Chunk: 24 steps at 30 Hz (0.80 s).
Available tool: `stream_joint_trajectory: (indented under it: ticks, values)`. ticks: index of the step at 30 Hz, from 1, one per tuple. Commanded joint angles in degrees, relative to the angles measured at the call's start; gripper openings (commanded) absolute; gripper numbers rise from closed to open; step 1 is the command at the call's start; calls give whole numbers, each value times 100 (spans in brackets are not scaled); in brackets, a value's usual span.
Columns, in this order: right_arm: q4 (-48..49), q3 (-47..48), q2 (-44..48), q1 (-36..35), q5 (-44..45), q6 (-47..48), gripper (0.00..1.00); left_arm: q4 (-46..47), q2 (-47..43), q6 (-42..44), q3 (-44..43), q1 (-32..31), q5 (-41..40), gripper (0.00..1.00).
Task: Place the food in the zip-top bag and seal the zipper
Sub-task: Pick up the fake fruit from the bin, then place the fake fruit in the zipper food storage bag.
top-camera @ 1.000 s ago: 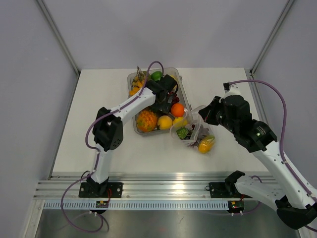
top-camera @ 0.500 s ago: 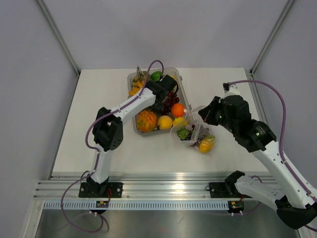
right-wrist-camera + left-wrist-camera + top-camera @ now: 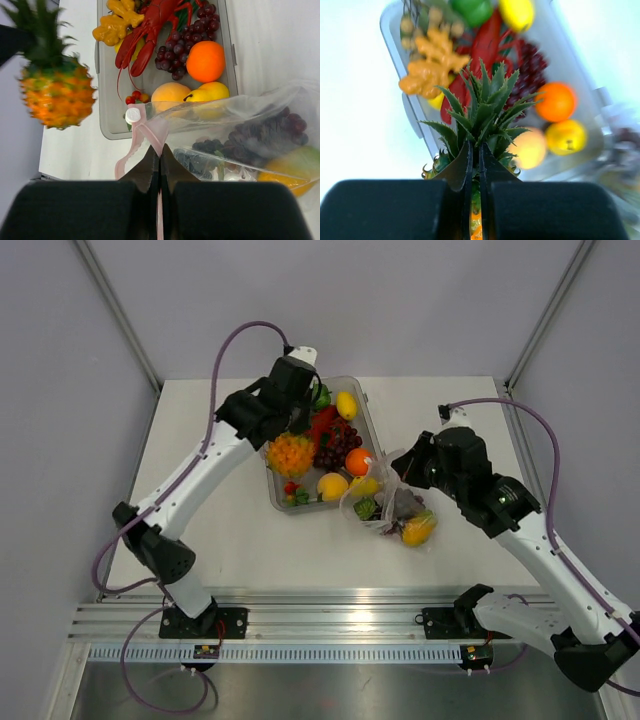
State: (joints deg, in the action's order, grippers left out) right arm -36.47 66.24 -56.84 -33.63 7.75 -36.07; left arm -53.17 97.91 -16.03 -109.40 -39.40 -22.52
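I have the left tool (image 3: 475, 150) clamped on the pineapple (image 3: 290, 453) leaves (hanging over the tray (image 3: 372, 425)), the right tool (image 3: 158, 152) pinching the bag (image 3: 240, 125) zipper (image 3: 145, 131).

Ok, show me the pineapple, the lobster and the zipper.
pineapple (image 3: 57, 97): right wrist view, its orange body.
lobster (image 3: 159, 15): right wrist view, its red back.
zipper (image 3: 150, 131): right wrist view, pink strip near the fingertips.

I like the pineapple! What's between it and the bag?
In the top view, a yellow-orange fruit in the tray lies between pineapple and bag.
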Motion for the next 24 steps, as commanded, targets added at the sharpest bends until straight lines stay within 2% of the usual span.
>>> stream_joint_trajectory:
  ticks: [1,9,16,24]
  values:
    - [509,-84,-152,5,-72,-136,0,728,-719,4,121,55,564,0]
    - [711,29,-564,5,-80,-497,0,2019,-1932,-654,920,178,1829,0]
    - [1045,240,-916,5,-405,-909,0,3074,-2539,-1534,1781,187,1980,0]
    - [1590,390,-1110,5,-643,-1270,0,4217,-2672,-2491,2783,178,2156,0]
